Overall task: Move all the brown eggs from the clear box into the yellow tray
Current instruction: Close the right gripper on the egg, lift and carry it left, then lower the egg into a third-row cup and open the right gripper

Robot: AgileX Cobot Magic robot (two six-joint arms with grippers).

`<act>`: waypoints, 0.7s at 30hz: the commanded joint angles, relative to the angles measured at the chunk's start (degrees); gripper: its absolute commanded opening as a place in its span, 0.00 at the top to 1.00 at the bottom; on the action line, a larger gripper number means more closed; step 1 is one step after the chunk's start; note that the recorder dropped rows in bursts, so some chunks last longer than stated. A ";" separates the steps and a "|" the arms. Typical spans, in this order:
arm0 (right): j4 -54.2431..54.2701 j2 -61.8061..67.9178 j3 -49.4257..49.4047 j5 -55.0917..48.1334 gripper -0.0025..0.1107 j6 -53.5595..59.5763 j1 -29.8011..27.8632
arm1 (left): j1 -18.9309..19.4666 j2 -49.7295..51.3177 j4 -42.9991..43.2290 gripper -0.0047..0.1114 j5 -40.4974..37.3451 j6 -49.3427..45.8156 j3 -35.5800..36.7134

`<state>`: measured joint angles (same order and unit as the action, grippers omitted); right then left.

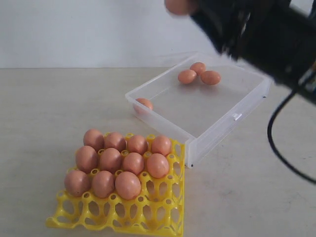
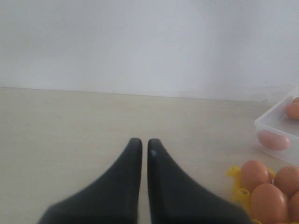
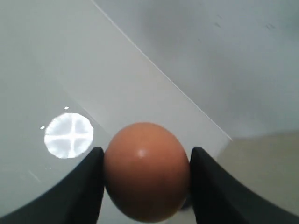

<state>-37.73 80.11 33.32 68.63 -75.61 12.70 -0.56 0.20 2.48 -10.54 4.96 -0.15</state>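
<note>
Yellow tray (image 1: 163, 217), on tabletop (image 1: 44, 108): 11 brown eggs (image 1: 133, 163), in rows of 4, 4, 3.
Clear box (image 1: 217, 132), just behind the tray: 4 eggs, three clustered at the far corner, one at the left corner.
Right hand (image 3: 145, 156): clamped on 1 egg (image 3: 145, 177), apparently raised above the box.
Left hand (image 2: 145, 147): closed, empty.

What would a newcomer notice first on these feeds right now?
The yellow tray at front left of the exterior view, with eleven brown eggs packed into its back three rows. Then the right arm, holding one egg in its jaws over the clear box, where four eggs lie.
</note>
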 commanded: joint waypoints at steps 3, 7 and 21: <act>-10.93 6.27 -5.28 1.34 0.98 2.01 -0.09 | 0.32 -0.20 -0.05 0.92 0.26 -0.03 0.15; -23.38 9.18 -2.23 1.10 0.98 3.25 0.14 | 0.32 -0.20 -0.05 0.92 0.26 -0.03 0.15; -33.34 12.57 4.18 -33.18 0.98 6.17 13.21 | 0.32 -0.20 -0.05 0.92 0.26 -0.03 0.15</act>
<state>-68.89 92.57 37.02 36.45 -70.51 25.39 -0.56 0.20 2.48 -10.54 4.96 -0.15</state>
